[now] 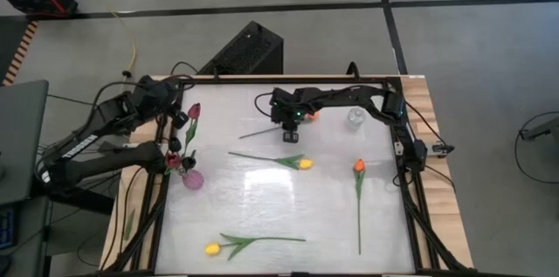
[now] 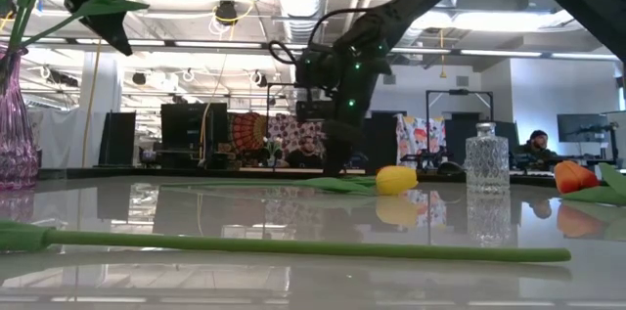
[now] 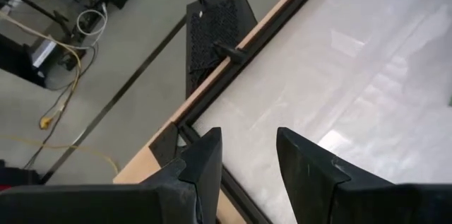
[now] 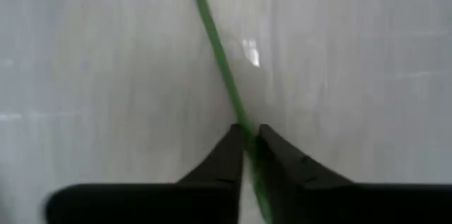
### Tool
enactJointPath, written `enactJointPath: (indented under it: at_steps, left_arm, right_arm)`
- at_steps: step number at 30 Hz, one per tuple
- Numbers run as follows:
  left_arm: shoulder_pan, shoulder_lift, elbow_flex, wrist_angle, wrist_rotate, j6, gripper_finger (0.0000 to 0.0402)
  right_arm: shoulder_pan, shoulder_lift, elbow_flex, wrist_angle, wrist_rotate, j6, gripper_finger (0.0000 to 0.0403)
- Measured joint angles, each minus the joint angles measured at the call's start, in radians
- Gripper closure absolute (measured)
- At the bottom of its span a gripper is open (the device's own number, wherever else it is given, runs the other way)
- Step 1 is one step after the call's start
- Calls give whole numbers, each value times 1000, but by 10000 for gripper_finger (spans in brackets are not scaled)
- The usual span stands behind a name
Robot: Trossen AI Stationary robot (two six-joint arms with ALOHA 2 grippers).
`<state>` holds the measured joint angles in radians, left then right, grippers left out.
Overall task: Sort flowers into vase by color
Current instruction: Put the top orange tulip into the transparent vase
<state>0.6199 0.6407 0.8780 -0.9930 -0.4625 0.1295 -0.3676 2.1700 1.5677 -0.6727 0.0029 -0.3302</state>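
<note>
- Left gripper (image 3: 247,164) hovers over the table's left edge, near the purple vase (image 1: 192,178), its two dark fingers parted with nothing between them; the arm reaches in from the left and angles toward the table's far-left corner.
- Some maroon tulips (image 1: 193,112) already stand in that vase.
- Right gripper (image 4: 245,152) is down at the table (image 1: 262,207) near the far middle, fingers pinched on a thin green stem (image 4: 215,47); the arm stretches in from the far right and bends down to the surface.
- Its flower's head shows orange beside the wrist in the high view, though partly hidden.
- Flowers look light, with thin, slippery stems likely to bend or swivel; mid-stem seems the best hold.
- Three more lie flat and well apart: a yellow tulip (image 1: 213,248) near the front left, a yellow-orange one (image 1: 303,163) at centre, an orange tulip (image 1: 358,166) toward the right.
- Clear glass bottle (image 1: 355,119) stands at far right.
</note>
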Motion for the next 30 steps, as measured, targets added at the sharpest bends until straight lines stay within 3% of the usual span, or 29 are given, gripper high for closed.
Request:
enactJointPath:
  at_steps: [4,11,17,20,26,30]
  left_arm:
    - [0,-1,-18,-3,13,-3,276]
    - [0,-50,-81,-5,4,-12,276]
    - [0,-97,-109,-6,-25,-38,276]
    - [0,-109,-113,-10,-20,-39,276]
    - [0,-121,-113,1,-13,-47,276]
    - [0,-120,-113,80,-15,3,276]
  right_arm:
    - [2,-2,0,-48,9,-5,386]
    - [36,-69,-11,-176,-15,22,386]
    - [108,-217,-6,-159,8,-4,387]
    - [160,-283,-8,-154,128,-54,387]
    - [274,-442,-6,-273,514,-150,387]
    - [307,-541,-6,-440,649,-139,387]
